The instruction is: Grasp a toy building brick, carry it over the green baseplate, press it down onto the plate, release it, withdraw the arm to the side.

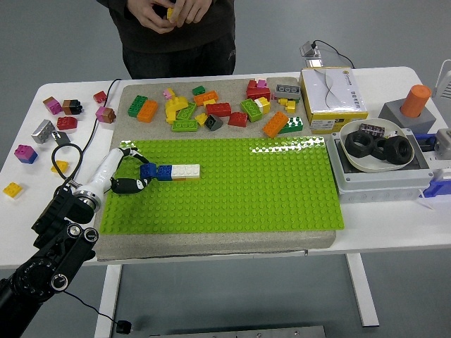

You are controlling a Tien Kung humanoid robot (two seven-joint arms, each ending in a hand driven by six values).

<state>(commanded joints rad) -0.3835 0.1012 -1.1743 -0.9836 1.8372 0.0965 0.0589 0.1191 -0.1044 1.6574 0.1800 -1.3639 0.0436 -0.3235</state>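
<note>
The green baseplate [246,190] lies on a grey mat. On its left part stands a short row of bricks: a blue brick [149,171] at the left end, a second blue one and a white brick [184,170]. My left hand [139,170] is at the plate's left edge, its black fingers [129,186] spread around the left end of the blue brick, close to it; I cannot tell whether they touch it. The right arm is out of view. At the far side a person holds a small yellow brick [170,13] in both hands.
Loose bricks [211,109] are piled along the mat's far edge, and more [56,120] lie on the table at the left beside a black cable. To the right are a white box [332,98], a bowl [356,156] of black nuts and an orange cylinder [416,101].
</note>
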